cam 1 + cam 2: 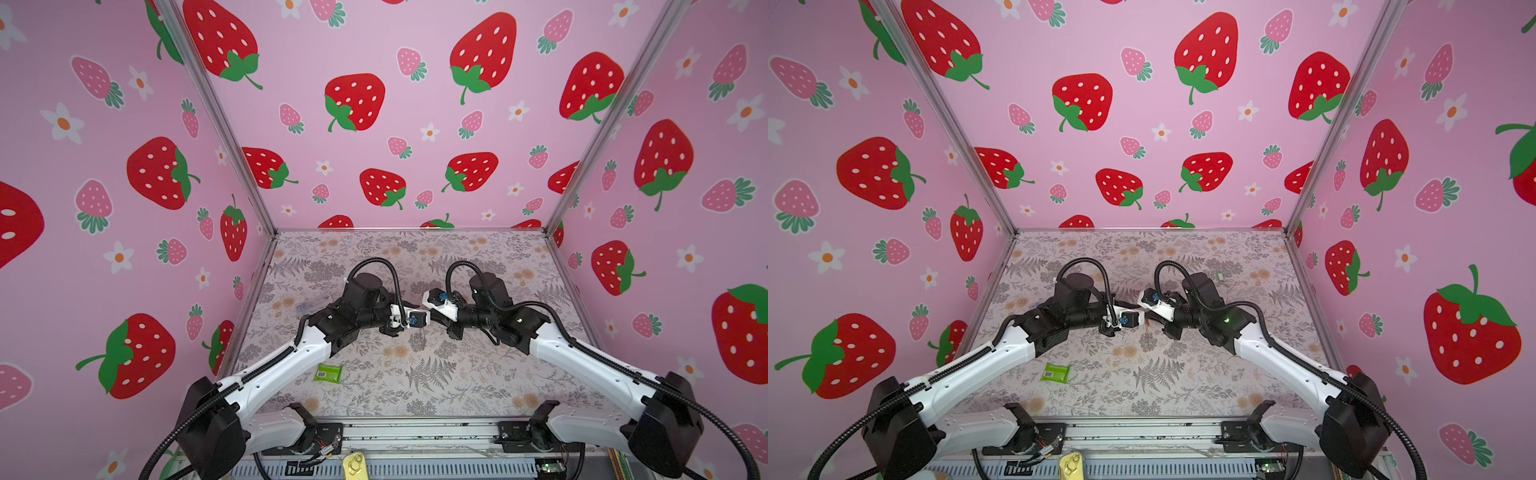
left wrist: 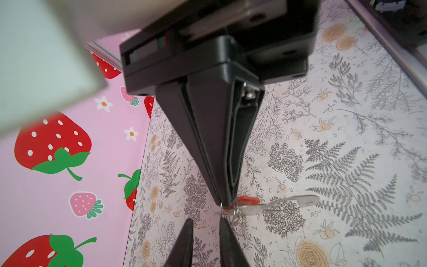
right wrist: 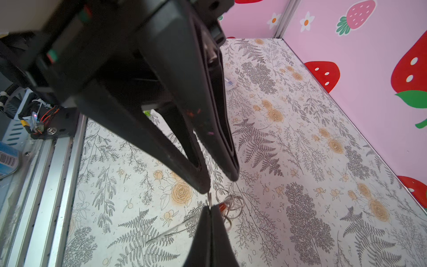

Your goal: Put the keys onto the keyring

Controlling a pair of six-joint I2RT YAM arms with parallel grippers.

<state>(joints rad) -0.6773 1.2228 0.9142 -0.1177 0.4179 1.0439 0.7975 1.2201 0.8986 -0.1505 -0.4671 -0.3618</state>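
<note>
**Two pincers tip to tip over the middle of the mat**

From where I stand, both arms reach in over the flowered mat [image 1: 415,386]. Their tips meet above its middle, lifted clear of it.

The right gripper [image 2: 225,202] is pinched fully together. Its tip nips a thin loop in a little bunch of silver rings [image 3: 233,203]. I can't make out whether that loop belongs to the chain or to a key. The red key [image 2: 247,200] sits right against that closed tip, hanging on the same bunch. The keyring [image 2: 291,204], a pale strap loop that looks blurred, stretches away from the bunch in the air and does not rest on the mat.

The left gripper [image 3: 218,182] comes in from the left and faces the other one nose to nose. Its fingers stand a little apart, leaving a narrow gap. Only the mat shows through that gap, and I see nothing held between them. One of its fingertips [image 3: 203,188] is right at the loop the right one pinches. Whether it touches the loop, I can't tell.

The green key [image 1: 1219,275] lies flat on the mat far back and right of centre, just beyond the right arm's elbow and well apart from both grippers. A green packet [image 1: 328,372] with a white label lies nearer, left of centre, beside the left forearm.
</note>
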